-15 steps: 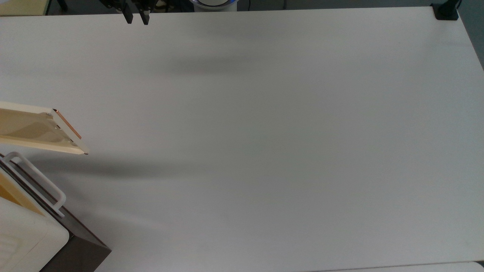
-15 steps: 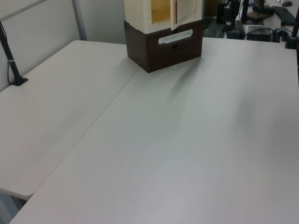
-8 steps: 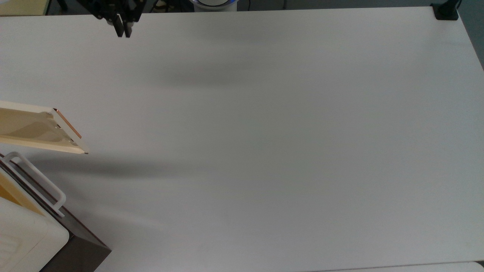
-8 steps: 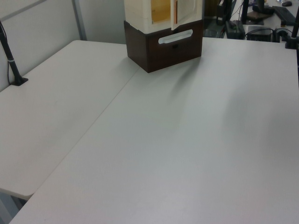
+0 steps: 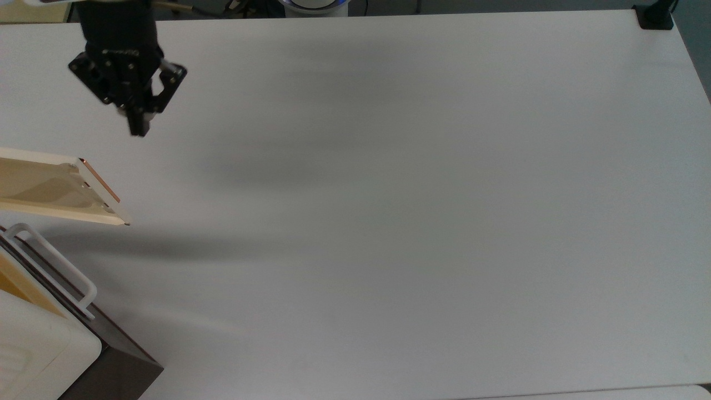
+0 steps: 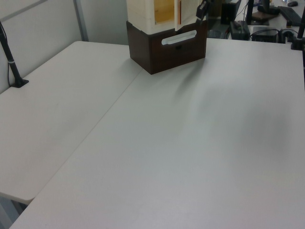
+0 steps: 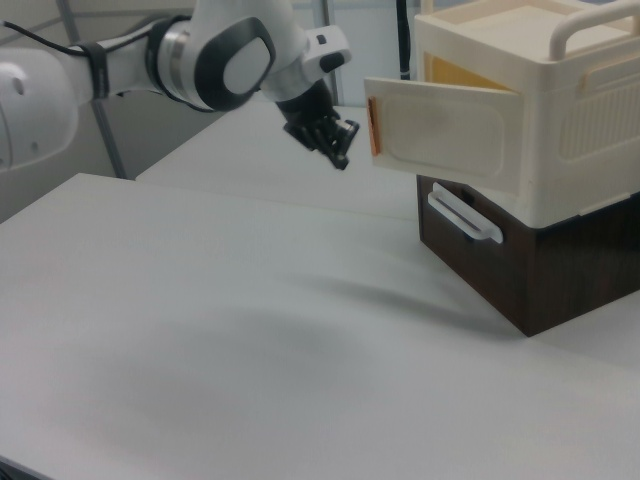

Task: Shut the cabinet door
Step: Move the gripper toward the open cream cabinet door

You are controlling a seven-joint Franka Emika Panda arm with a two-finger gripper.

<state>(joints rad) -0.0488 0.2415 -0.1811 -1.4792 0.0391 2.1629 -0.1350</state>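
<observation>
The cabinet door (image 5: 58, 191) stands swung wide open from the cream cabinet (image 7: 545, 110), which sits on a dark brown drawer box (image 7: 540, 265) with a white bar handle (image 7: 462, 217). In the top view the door sticks out from the left edge at about 9 o'clock on the bench (image 5: 389, 222), its tan inner face showing and its copper-orange strip (image 5: 100, 180) along the free end.

The tool (image 5: 138, 129) hangs in the air at roughly 12 o'clock from the door's free end in the top view, near it but apart, touching nothing. Its fingers (image 5: 136, 123) look pressed together, with no gap showing between them, and they hold nothing.

In the right view the tool (image 7: 343, 158) sits just at 9 o'clock of the door's orange end (image 7: 373, 126), with the white arm (image 7: 225, 60) reaching in from the right view's left.

In the left view the tool (image 6: 199, 13) shows beside the cabinet's open front, above the brown drawer box (image 6: 167, 45).
</observation>
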